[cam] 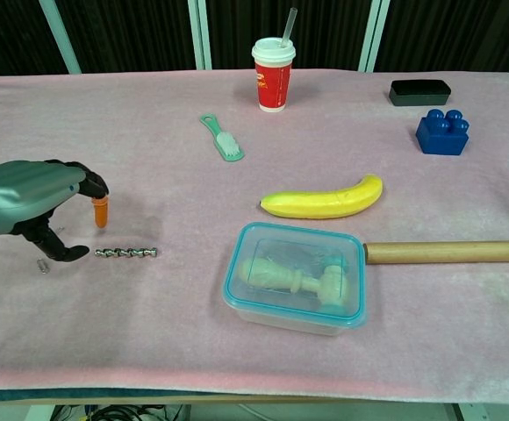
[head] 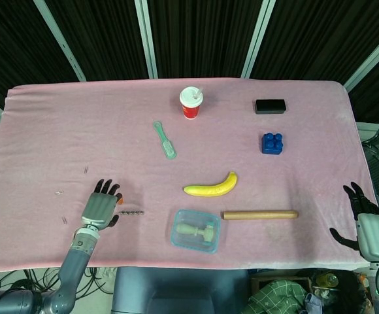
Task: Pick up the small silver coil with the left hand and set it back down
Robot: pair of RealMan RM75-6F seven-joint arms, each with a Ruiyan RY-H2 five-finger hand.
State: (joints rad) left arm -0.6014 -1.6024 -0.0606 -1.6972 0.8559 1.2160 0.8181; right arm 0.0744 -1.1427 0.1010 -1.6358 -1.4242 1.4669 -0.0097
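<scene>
Left hand: the left hand (cam: 35, 203) is hovering near the tabletop's (head: 78, 131) front-left corner, fingers apart and curled downward, holding nothing.
Small silver coil: the small silver coil (cam: 126, 253) is lying flat just beside that hand, apart from its fingertips (cam: 102, 211).
Right hand: the right hand (head: 366, 222) is hanging past the right edge, fingers spread, holding nothing.

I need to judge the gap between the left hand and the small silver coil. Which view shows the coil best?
The chest view: there the small silver coil lies large enough to show its twisted turns, just right of the left hand, apart from the thumb tip. The head view shows the coil only as a thin dark sliver beside the hand.
</scene>
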